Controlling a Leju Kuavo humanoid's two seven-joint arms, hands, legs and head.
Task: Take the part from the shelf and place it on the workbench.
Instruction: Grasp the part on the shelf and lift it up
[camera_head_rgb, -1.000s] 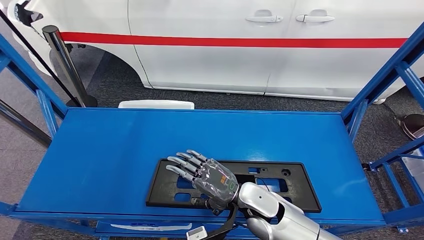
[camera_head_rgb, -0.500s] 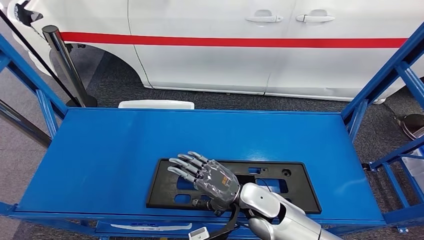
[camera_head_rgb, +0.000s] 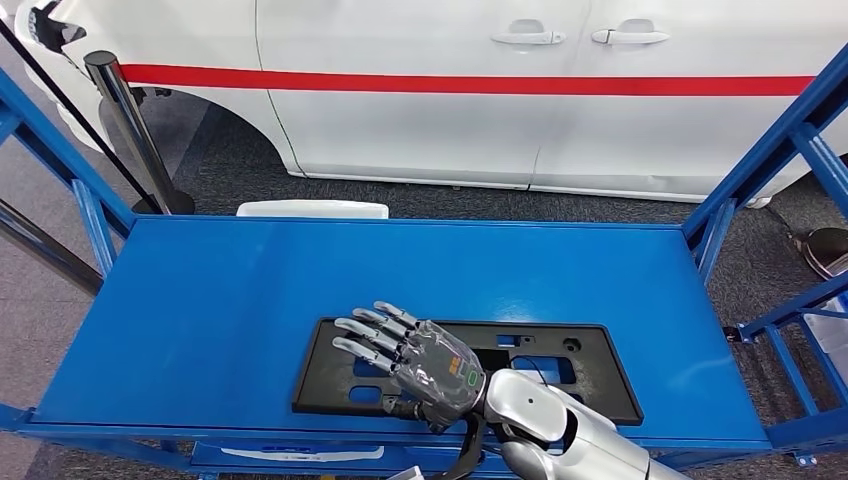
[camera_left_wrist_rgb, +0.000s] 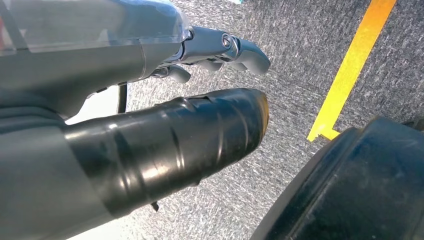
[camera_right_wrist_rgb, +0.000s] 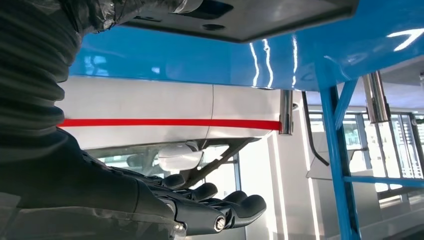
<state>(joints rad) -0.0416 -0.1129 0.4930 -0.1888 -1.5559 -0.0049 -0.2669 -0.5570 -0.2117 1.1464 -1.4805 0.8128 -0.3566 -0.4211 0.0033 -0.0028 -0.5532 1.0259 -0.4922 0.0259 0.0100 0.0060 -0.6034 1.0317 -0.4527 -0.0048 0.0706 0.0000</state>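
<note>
One black part (camera_head_rgb: 530, 365) lies at lower centre of the head view on one blue shelf (camera_head_rgb: 250, 290). One robot hand (camera_head_rgb: 425, 360) is over it. One white car (camera_head_rgb: 500, 90) spans the top, with two door handles (camera_head_rgb: 528, 37) and one red stripe (camera_head_rgb: 450, 83)

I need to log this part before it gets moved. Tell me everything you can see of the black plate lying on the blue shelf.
The black plate is a flat, wide rectangle with rounded corners, matte like moulded plastic. Rectangular cutouts and small round holes show the blue shelf through it. It lies flat near the shelf's front edge, right of centre, long side along that edge. The right hand is spread over its left part, fingers apart; whether they touch cannot be told.
</note>
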